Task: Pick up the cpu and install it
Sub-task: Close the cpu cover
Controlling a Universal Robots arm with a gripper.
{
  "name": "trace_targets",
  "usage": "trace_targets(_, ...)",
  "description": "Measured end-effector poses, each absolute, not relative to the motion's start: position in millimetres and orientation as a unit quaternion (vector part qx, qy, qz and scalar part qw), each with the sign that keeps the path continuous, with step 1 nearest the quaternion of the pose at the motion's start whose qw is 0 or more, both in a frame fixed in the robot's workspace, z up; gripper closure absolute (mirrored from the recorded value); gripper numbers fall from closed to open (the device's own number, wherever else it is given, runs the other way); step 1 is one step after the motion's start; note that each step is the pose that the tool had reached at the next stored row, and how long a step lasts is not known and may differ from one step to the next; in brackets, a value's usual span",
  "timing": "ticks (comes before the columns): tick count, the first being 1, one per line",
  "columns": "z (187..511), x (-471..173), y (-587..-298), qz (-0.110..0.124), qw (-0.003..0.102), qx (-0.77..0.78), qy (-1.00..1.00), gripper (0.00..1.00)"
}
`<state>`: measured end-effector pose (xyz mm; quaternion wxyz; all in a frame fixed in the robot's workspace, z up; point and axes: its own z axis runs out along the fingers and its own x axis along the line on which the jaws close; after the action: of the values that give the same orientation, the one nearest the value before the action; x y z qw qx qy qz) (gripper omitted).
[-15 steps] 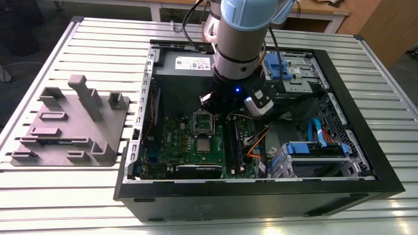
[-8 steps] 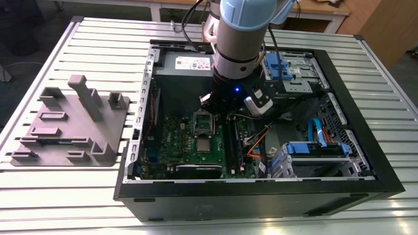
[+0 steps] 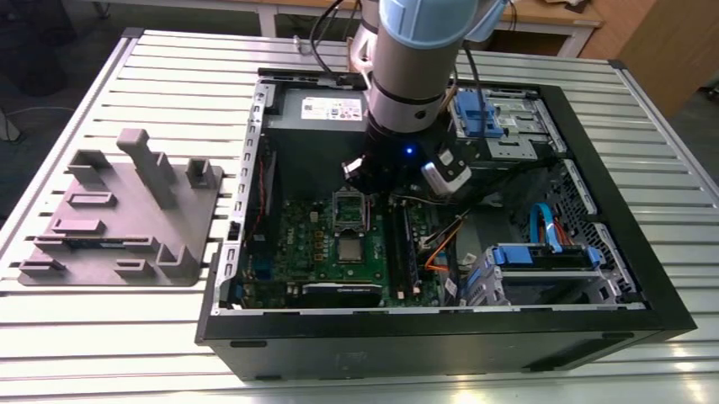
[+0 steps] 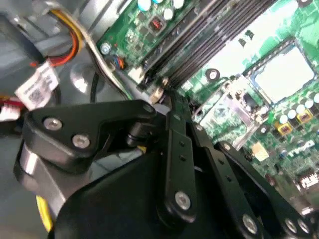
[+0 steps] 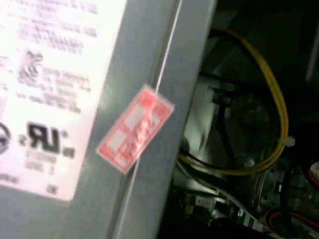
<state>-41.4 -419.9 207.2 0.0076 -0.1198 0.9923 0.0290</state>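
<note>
Slatted metal tabletop (image 3: 135, 337) carries an open computer case (image 3: 450, 341), seen from above in the exterior view. Just inside the near wall of the case, toward the exterior view's right, a drive cage (image 3: 545, 269) with blue fittings is seen. Beside it, a green circuit board (image 3: 309, 244) is laid flat on the floor of the case.

The cpu (image 3: 352, 250) is seated flat in its socket near the middle of that board, with its pale metal top facing up. It is not touched by anything. Long black memory sticks (image 3: 402, 244) are set just beside it, toward the exterior view's right. Just behind the cpu, the socket frame (image 3: 350, 206) is swung up and open.

The gripper (image 3: 376, 175) is held above the board, over the raised frame and slightly farther into the case than the cpu. It is closed. In the second wrist view, the gripper (image 4: 209, 164) is seen as black linkage bars, with the cpu (image 4: 283, 74) well apart from them.

Farther back in the case, a grey power supply (image 3: 320, 109) is fixed against the far wall. In the first wrist view, a red sticker (image 5: 134, 129) is seen on it, with a yellow cable (image 5: 271, 99) looped nearby.

Outside the case, at the exterior view's left, a grey tray (image 3: 124, 219) is placed on the table.
</note>
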Motion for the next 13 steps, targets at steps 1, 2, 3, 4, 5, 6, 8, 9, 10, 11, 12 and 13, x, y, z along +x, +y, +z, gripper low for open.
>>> trace_targets(1, 209.6, -41.6, -420.2, 0.028, 0.007, -0.12, 0.992, 0.9)
trace_targets(2, 209.9, -41.5, -420.1, 0.028, 0.007, -0.12, 0.992, 0.9)
trace_targets(3, 209.9, -41.5, -420.1, 0.028, 0.007, -0.12, 0.992, 0.9)
trace_targets(4, 209.9, -41.5, -420.1, 0.028, 0.007, -0.12, 0.992, 0.9)
trace_targets(5, 209.8, -41.5, -420.2, 0.028, 0.007, -0.122, 0.992, 0.9)
trace_targets(6, 209.5, -41.5, -420.2, 0.028, 0.007, -0.126, 0.992, 0.9)
trace_targets(8, 208.7, -41.5, -420.2, 0.028, 0.007, -0.14, 0.99, 0.9)
trace_targets(9, 208.2, -41.5, -420.2, 0.028, 0.006, -0.148, 0.989, 0.9)
trace_targets(10, 207.7, -41.5, -420.2, 0.029, 0.006, -0.157, 0.987, 0.9)
trace_targets(11, 207.3, -41.5, -420.2, 0.029, 0.006, -0.166, 0.986, 0.9)
trace_targets(12, 207.0, -41.5, -420.2, 0.029, 0.006, -0.175, 0.984, 0.9)
trace_targets(13, 206.9, -41.5, -420.2, 0.029, 0.005, -0.182, 0.983, 0.9)
